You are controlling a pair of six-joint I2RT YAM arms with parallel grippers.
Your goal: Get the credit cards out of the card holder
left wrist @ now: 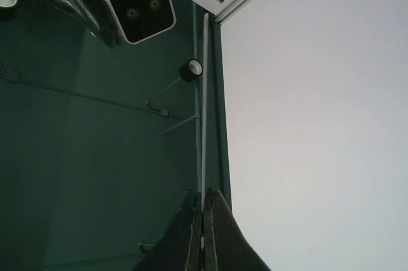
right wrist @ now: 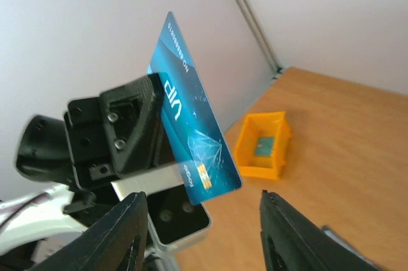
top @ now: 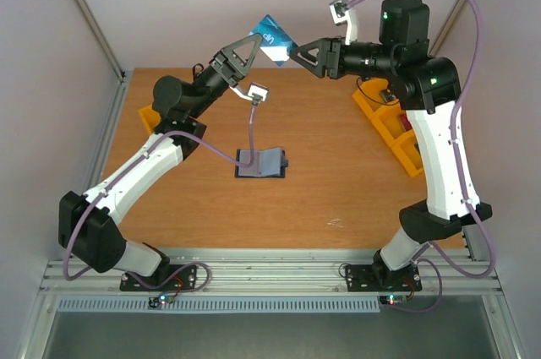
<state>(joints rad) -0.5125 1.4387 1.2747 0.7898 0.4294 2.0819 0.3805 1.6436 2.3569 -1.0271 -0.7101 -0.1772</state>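
Step in hand, as judged: passing one extracted card from arm to arm. The left gripper (top: 256, 40) was clamped shut on one edge of a blue credit card (top: 275, 38), held high over the far side of the table (top: 338, 190). The right gripper (right wrist: 204, 220) faced it, jaws apart and empty, with the card's free corner just ahead of them and not touched. The card holder (top: 262, 161) lay open mid-table, well apart from both. The next move probably called for the right jaws to straddle the free edge squarely and close before the left let go. The yellow bin (top: 385, 118) looked the likely drop point.
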